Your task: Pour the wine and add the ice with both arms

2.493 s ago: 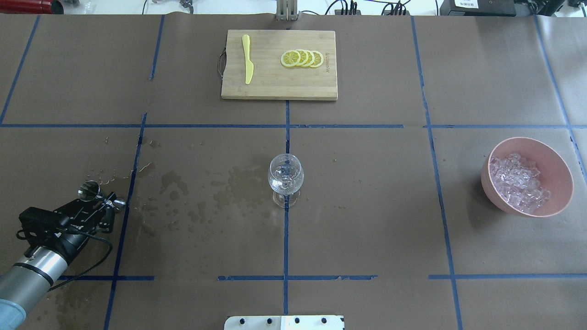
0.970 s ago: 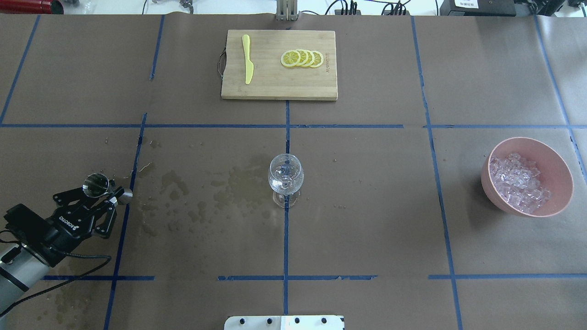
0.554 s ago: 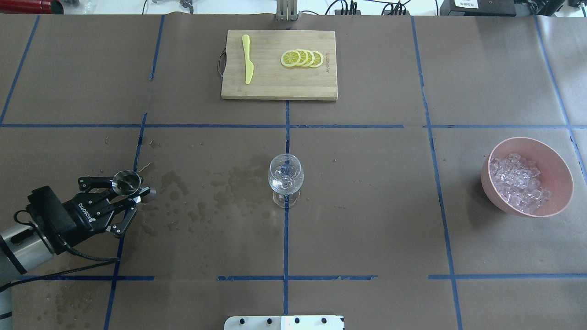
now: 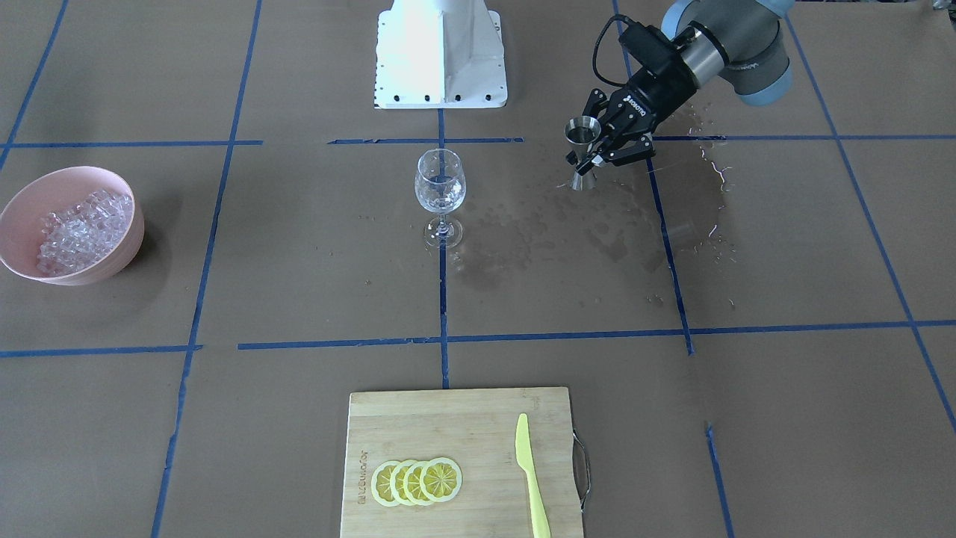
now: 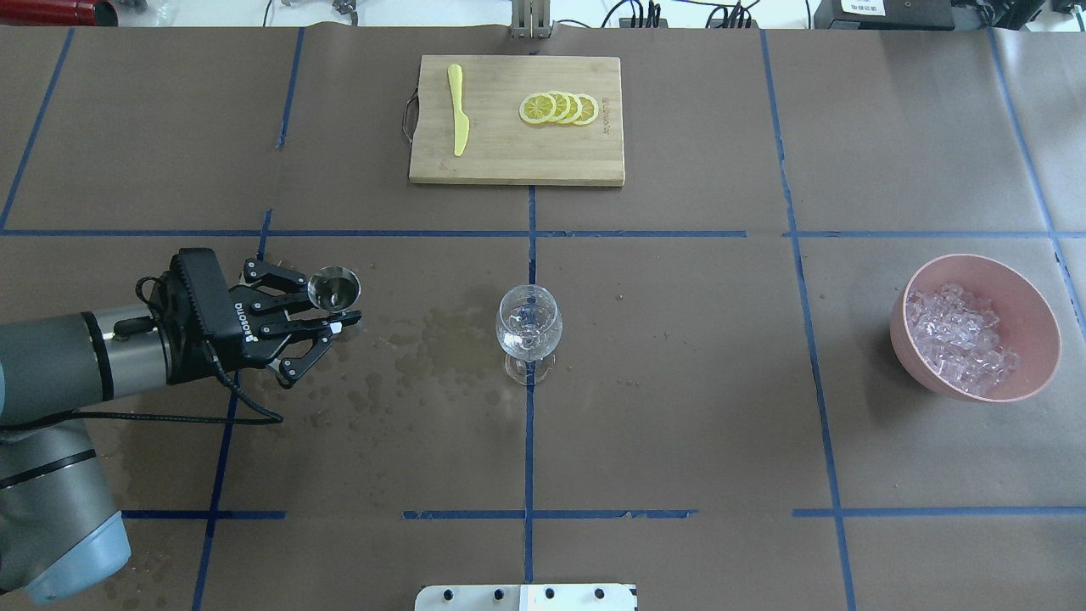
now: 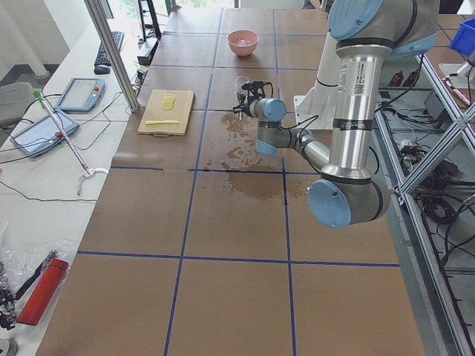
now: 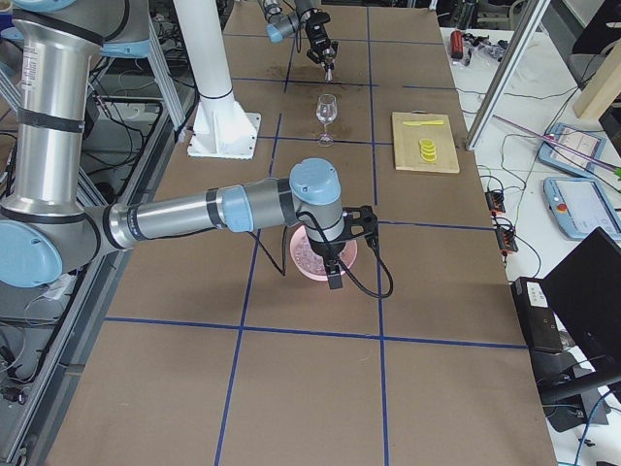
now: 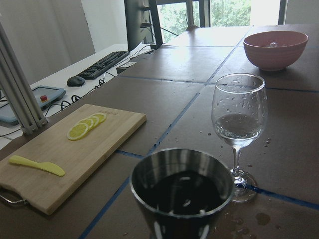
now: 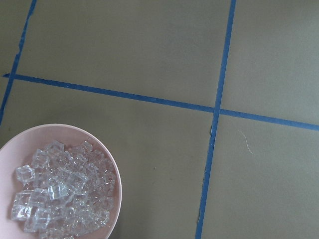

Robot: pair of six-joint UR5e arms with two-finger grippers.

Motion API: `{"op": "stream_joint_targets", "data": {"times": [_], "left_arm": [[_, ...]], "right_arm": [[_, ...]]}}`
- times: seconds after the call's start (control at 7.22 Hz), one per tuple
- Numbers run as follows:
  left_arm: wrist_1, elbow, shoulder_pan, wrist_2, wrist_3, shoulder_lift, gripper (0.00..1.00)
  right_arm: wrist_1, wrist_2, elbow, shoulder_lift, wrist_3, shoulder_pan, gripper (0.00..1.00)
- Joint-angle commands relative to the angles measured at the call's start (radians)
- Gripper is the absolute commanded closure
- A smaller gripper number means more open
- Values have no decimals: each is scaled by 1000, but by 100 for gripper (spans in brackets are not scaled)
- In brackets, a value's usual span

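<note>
left gripper point(image 5: 335, 304) clamps jigger point(image 5: 333, 288) (held upright) | right gripper point(image 7: 337, 254) seemingly over ice point(image 9: 60, 194), jaws unclear

You'll see brown paper point(image 5: 679, 382) gridded with blue tape point(image 5: 529, 441) and blotched darker where wet. The bowl point(image 5: 1022, 297) is pale pink, its ice point(image 5: 954, 335) clear and whitish. The board point(image 5: 509, 161) is light bamboo; lemon slices point(image 5: 560, 108) and knife point(image 5: 459, 114) are yellow. The jigger point(image 5: 333, 288) is shiny steel, dark inside; the left gripper point(image 5: 338, 304) black, white-lettered.
</note>
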Motion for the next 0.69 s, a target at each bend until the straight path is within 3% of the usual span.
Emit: {"op": "stream_joint_targets", "data": {"times": [0.0, 0.28, 0.55], "left_arm": [[256, -74, -14, -37, -1, -108, 100], [540, -111, -6, -37, -6, -259, 100], [676, -107, 7, -35, -9, -312, 100]], "right_arm": [[0, 0, -1, 0, 15, 0, 0], [0, 0, -1, 0, 15, 0, 0], [0, 0, -4, 0, 19, 0, 0]]}}
